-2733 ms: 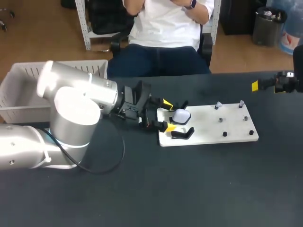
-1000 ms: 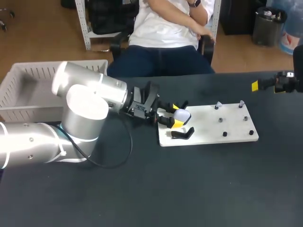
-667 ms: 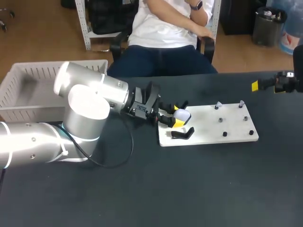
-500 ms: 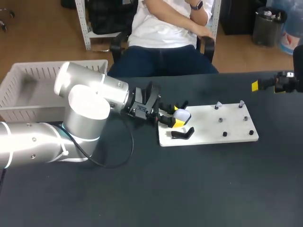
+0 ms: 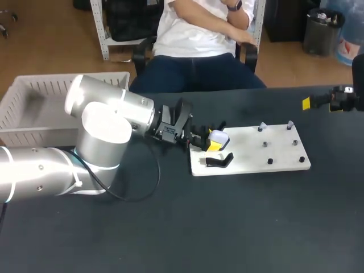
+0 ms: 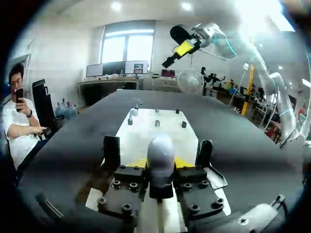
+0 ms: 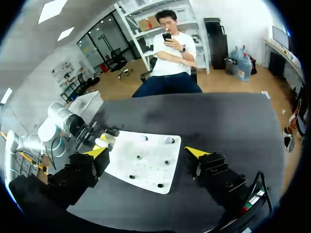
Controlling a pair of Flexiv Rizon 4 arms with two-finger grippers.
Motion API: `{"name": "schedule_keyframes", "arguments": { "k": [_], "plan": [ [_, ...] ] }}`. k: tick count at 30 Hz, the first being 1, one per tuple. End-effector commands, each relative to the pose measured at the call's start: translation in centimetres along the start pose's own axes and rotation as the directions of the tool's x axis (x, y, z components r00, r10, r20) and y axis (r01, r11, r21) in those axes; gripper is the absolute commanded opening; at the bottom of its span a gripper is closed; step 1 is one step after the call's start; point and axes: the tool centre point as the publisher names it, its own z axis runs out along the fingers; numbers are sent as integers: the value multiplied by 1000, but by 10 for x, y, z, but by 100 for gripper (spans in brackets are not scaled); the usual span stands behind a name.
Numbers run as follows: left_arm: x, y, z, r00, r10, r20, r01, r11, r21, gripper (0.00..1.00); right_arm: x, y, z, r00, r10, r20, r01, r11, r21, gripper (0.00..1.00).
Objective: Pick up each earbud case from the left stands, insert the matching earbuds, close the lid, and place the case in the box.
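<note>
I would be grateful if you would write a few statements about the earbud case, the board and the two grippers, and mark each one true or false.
1. The left gripper has its fingers shut on the white earbud case. True.
2. The earbud case lies in the box. False: it is at the left end of the white board, between the left gripper's fingers.
3. The right gripper is open. True.
4. The right gripper holds an earbud. False: nothing is between its fingers.
5. The black stand at the board's near edge carries a case. False: it carries nothing.
</note>
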Motion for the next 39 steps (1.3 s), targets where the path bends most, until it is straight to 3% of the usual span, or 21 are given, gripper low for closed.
{"name": "schedule_keyframes", "arguments": {
  "k": [1,11,20,27,39],
  "plan": [
    [2,2,0,1000,0,1,0,1000,3,0,0,0,0,1000,-1,0,1,1000,1,100],
    [-15,-2,-16,999,36,24,-35,999,-32,0,0,0,0,1000,-1,0,1,1000,1,100],
    [-50,-5,-35,994,102,44,-98,991,-87,0,0,0,0,1000,-1,0,1,1000,1,100],
    [-74,5,-32,992,110,66,-103,989,-107,0,0,0,0,1000,-1,0,1,1000,1,100],
    [-111,17,-4,986,164,43,-158,981,-110,0,18,54,30,999,-24,-45,16,985,-170,100]
  ]
}}
